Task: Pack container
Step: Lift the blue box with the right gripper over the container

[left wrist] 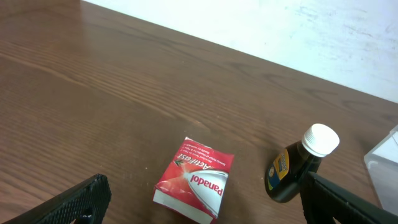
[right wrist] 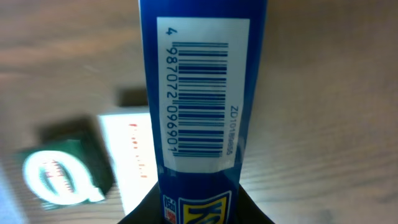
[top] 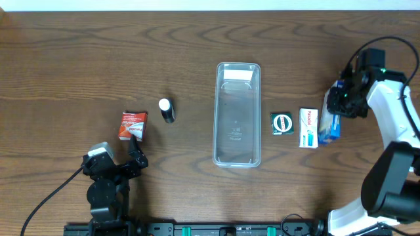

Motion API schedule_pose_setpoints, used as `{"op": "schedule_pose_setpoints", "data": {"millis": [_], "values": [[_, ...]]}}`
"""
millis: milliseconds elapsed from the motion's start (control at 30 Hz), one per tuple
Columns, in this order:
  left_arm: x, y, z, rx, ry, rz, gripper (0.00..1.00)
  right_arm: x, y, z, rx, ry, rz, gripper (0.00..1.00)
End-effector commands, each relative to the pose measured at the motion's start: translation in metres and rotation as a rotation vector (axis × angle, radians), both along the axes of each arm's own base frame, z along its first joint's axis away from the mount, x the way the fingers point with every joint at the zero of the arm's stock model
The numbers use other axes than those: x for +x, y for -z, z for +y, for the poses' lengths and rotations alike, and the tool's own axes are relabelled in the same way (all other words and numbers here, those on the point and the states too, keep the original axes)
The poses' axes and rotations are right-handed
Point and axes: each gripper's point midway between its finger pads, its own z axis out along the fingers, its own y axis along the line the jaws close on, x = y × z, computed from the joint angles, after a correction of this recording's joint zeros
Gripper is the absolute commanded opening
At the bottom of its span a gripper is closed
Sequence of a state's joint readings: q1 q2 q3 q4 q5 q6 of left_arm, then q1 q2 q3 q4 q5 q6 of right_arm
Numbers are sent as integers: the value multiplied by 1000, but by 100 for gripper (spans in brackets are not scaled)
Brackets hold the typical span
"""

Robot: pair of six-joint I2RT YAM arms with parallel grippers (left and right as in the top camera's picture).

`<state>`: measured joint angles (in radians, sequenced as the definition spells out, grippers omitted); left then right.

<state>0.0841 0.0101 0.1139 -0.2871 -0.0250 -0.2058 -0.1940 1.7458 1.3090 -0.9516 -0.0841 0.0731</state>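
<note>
Overhead view: container (top: 237,115) sits at the centre of the tabletop (top: 79,59), mouth up and apparently empty. Its long axis runs 12 to 6 o'clock.

- At its 9 o'clock lie a bottle (top: 167,110) and, further out, a red box (top: 132,124).
- At its 3 o'clock lie a green box (top: 281,123), a white box (top: 308,127) and a blue box (top: 330,128), in that order outward.
- The left hand (top: 136,154) hovers at 6 o'clock of the red box.
- The right hand (top: 338,101) is at the 12 o'clock end of the blue box.

Left wrist view: the left hand's fingers (left wrist: 68,205) are spread wide and hold nothing. The red box lies between them, with the bottle near the right finger. A corner of the container shows at 3 o'clock.

Right wrist view: the right hand pinches the blue box, barcode face toward the camera.

Handling estimate: the container is probably light, with thin, smooth walls that may flex and slip. If repositioning is required, grip one long wall at the rim, near mid-length.
</note>
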Motion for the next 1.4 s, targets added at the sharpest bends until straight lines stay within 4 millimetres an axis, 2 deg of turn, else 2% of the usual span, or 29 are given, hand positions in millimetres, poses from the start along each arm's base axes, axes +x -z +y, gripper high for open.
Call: {"op": "schedule_pose_setpoints", "data": {"millis": [0, 67, 133, 200, 300, 433, 567, 800, 967, 1100, 1233, 1367], "values": [[0, 12, -1, -3, 9, 26, 98, 27, -77, 33, 132, -68, -240, 19], [0, 12, -1, -3, 9, 26, 98, 31, -112, 58, 233, -127, -337, 15], [0, 12, -1, -3, 9, 26, 98, 31, -141, 80, 305, -162, -411, 14], [0, 12, -1, -3, 9, 26, 98, 28, -163, 101, 355, -194, -464, 15], [0, 12, -1, -3, 9, 26, 98, 21, -182, 133, 382, -265, -508, 15], [0, 12, -1, -3, 9, 26, 98, 14, -185, 177, 432, -327, -492, 14], [0, 12, -2, -3, 10, 26, 98, 18, -168, 208, 419, -274, -443, 15], [0, 12, -1, -3, 9, 26, 98, 39, -116, 257, 428, -169, -363, 20], [0, 12, -1, -3, 9, 26, 98, 50, -74, 267, 432, -114, -275, 20], [0, 12, -1, -3, 9, 26, 98, 50, -49, 273, 440, -117, -211, 20], [0, 12, -2, -3, 10, 26, 98, 56, -26, 278, 433, -132, -189, 21], [0, 12, -1, -3, 9, 26, 98, 62, -18, 289, 475, -166, -192, 22]]}}
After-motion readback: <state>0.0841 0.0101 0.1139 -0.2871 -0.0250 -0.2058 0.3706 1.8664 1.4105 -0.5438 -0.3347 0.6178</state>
